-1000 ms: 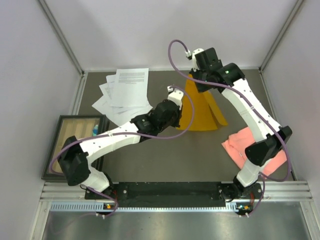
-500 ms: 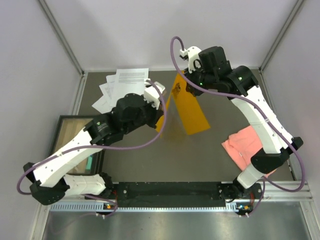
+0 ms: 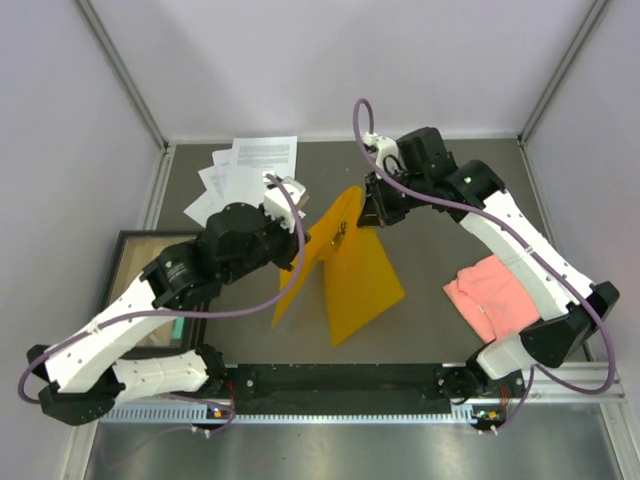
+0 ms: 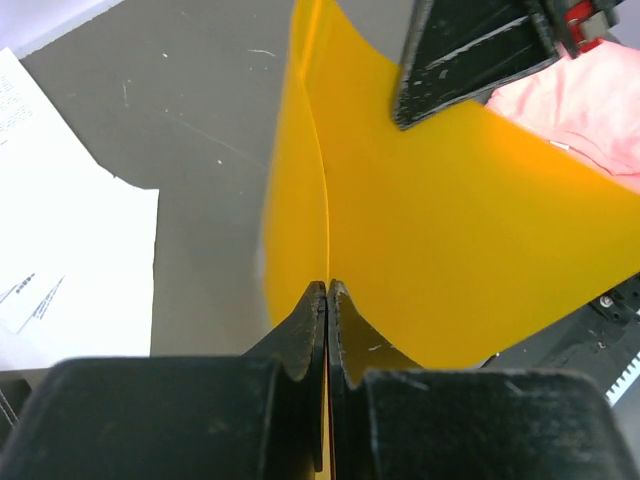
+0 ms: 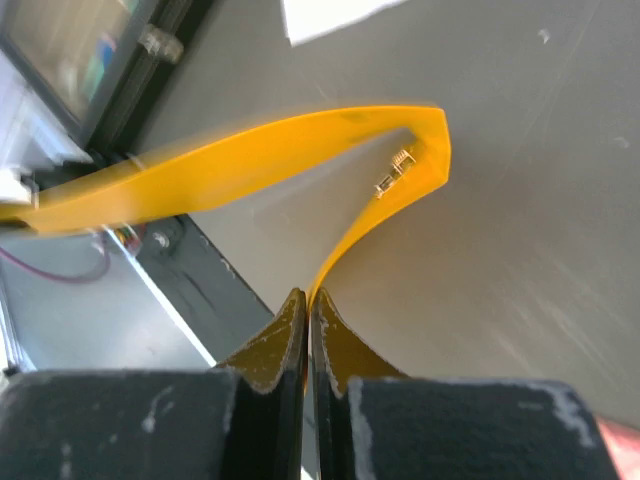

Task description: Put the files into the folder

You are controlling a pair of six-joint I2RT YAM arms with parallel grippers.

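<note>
Folder (image 3: 355, 270) is mid-table, spread open in a V between the two arms, orange-yellow, covers pulled apart with the fold toward the back. Left end effector (image 4: 327, 290) is clenched on the edge of one cover, fingers pinched tight with the sheet running up between them. Right end effector (image 5: 307, 297) is clenched on the other cover the same way, thin yellow edge squeezed between its pads. The right wrist view shows the cover curling up from the pinch and bending round at the fold, with the small metal clip (image 5: 395, 172) just inside that bend. In the top view the left-hand cover stands steeply on edge and the right-hand cover slopes wider toward the near side; cannot tell if the lower edges touch the table (image 3: 430, 335) or hang just above it. Files (image 3: 255, 175) lie flat in a loose fanned pile at the back left, white sheets with printed text, apart from the folder, none in it. Pink cloth (image 3: 490, 290) lies crumpled at the right side, beside the right arm, not touching the folder.
</note>
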